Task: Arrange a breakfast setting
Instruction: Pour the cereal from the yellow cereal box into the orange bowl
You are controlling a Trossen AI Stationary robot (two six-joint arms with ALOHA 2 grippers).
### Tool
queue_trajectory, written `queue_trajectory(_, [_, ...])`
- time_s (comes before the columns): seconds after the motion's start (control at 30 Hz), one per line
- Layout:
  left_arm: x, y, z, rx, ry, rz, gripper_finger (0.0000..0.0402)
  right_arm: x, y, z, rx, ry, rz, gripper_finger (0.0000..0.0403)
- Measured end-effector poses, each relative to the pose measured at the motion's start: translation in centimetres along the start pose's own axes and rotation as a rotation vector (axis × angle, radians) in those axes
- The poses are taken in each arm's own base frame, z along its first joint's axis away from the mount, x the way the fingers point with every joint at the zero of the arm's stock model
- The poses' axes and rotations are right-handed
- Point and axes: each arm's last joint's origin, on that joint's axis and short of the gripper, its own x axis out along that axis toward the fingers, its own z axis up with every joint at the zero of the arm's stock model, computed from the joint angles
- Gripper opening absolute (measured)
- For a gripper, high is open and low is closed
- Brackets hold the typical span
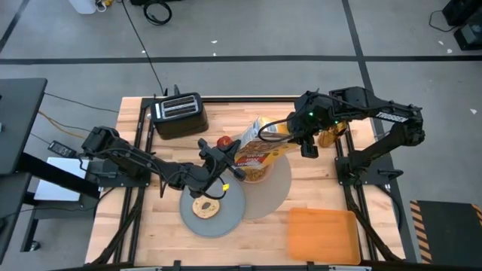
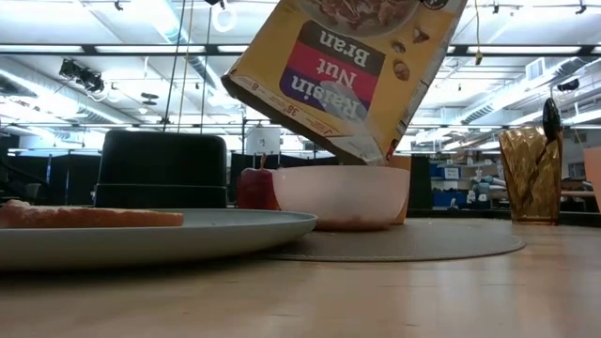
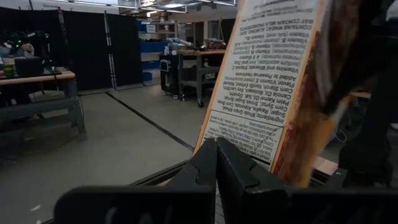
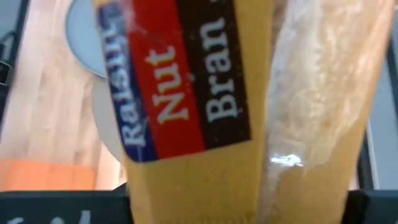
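A yellow Raisin Nut Bran cereal box (image 1: 254, 148) hangs tipped, print upside down, its lower corner (image 2: 372, 153) just above the translucent pink bowl (image 2: 340, 195). The bowl stands on the round taupe mat (image 1: 275, 192). My right gripper (image 1: 292, 134) is shut on the box's upper end. My left gripper (image 1: 226, 164) is shut beside the box's lower end (image 3: 249, 134). The red apple (image 2: 255, 188) sits behind the bowl. The grey plate (image 1: 212, 209) with the bagel (image 1: 205, 207) overlaps the mat's left edge. The orange cup (image 2: 529, 176) holds the spoon (image 2: 550, 120). My right gripper holds the cereal box by its raised end (image 1: 280, 135), coming from the table's right side. The box front (image 4: 186, 106) fills the middle of its wrist view, and the fingers show at the bottom edge. The box hangs slanting down toward the bowl, clear of the table. My left gripper's shut fingertips (image 3: 216, 149) stand right at the box's narrow side panel (image 3: 249, 124); I cannot tell whether they touch it.
The black toaster (image 1: 179, 114) stands at the far left of the table. A flat orange board (image 1: 322, 235) lies at the near right. Bare wood shows at the near left and the near middle.
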Motion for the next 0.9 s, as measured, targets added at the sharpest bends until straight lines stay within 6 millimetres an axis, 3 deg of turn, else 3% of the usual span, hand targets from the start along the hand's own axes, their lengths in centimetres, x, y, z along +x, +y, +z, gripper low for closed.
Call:
queue_trajectory(0.47, [-0.6, 0.3, 1.1, 0.0, -0.01, -0.016, 0.0007, 0.2, -0.3, -1.2, 0.012, -0.001, 0.044, 0.0151])
queue_trajectory(0.63, [-0.8, 0.4, 1.4, -0.001, -0.013, -0.016, 0.0007, -1.4, -0.3, -1.9, 0.008, -0.079, 0.002, 0.0151])
queue_trajectory(0.9, [-1.3, 1.1, 3.6, -0.017, -0.064, -0.043, 0.0007, -1.8, -0.5, -5.1, 0.078, -0.184, -0.025, 0.0151])
